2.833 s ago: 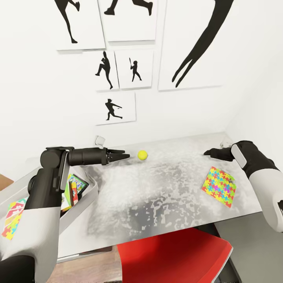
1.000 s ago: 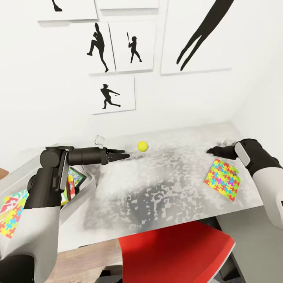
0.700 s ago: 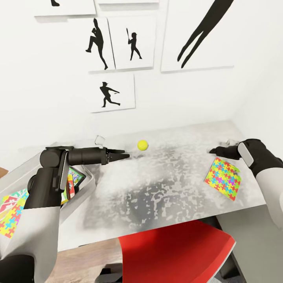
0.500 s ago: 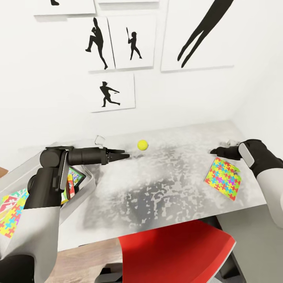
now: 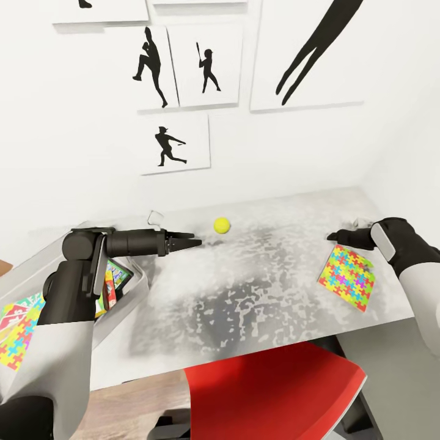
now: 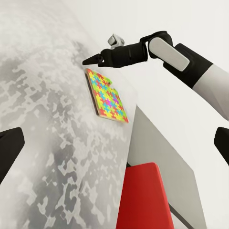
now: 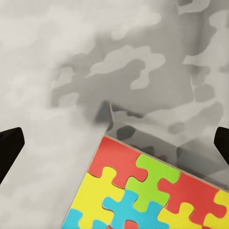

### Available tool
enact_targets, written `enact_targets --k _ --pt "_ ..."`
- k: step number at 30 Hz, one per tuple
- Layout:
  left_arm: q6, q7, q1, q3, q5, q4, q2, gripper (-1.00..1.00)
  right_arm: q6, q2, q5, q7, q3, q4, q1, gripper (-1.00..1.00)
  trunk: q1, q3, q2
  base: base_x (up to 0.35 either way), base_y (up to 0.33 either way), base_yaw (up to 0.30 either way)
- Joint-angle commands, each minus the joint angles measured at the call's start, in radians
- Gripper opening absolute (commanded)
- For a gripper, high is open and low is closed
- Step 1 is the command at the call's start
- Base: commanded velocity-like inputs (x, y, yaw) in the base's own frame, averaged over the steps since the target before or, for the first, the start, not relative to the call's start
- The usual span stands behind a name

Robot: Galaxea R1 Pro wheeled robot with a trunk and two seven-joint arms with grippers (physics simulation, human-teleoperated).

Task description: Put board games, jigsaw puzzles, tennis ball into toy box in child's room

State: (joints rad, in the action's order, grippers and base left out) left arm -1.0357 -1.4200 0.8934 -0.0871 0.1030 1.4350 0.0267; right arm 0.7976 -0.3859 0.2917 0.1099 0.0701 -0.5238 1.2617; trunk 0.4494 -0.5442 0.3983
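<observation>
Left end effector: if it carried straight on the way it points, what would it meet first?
Probably the jigsaw puzzle. The left end effector points along the table toward it; the tennis ball sits slightly farther back, so it should just pass it.

The tennis ball (image 5: 222, 225) lies on the table (image 5: 256, 305) toward the wall, just right of the left gripper (image 5: 193, 242); a jigsaw puzzle (image 5: 346, 277) lies flat near the table's right end, under the right gripper (image 5: 333, 234); the toy box (image 5: 131, 292) sits at the table's left end, holding upright board games (image 5: 111, 282); a chair (image 5: 275, 397) stands before the table.
</observation>
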Motion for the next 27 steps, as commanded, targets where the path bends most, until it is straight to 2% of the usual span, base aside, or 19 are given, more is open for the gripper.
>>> enact_targets --k 1,27 --pt "-0.01 -0.01 0.001 -0.001 0.01 0.001 0.0 1.0 0.003 -0.001 0.001 0.002 0.007 -0.001 0.0 1.0 0.001 -0.002 0.002 0.0 0.0 0.0" --pt "-0.01 -0.01 0.001 -0.001 0.01 0.001 -0.001 1.0 0.003 0.001 0.001 0.002 0.007 0.0 -0.004 1.0 0.001 -0.033 0.002 0.0 0.0 0.0"
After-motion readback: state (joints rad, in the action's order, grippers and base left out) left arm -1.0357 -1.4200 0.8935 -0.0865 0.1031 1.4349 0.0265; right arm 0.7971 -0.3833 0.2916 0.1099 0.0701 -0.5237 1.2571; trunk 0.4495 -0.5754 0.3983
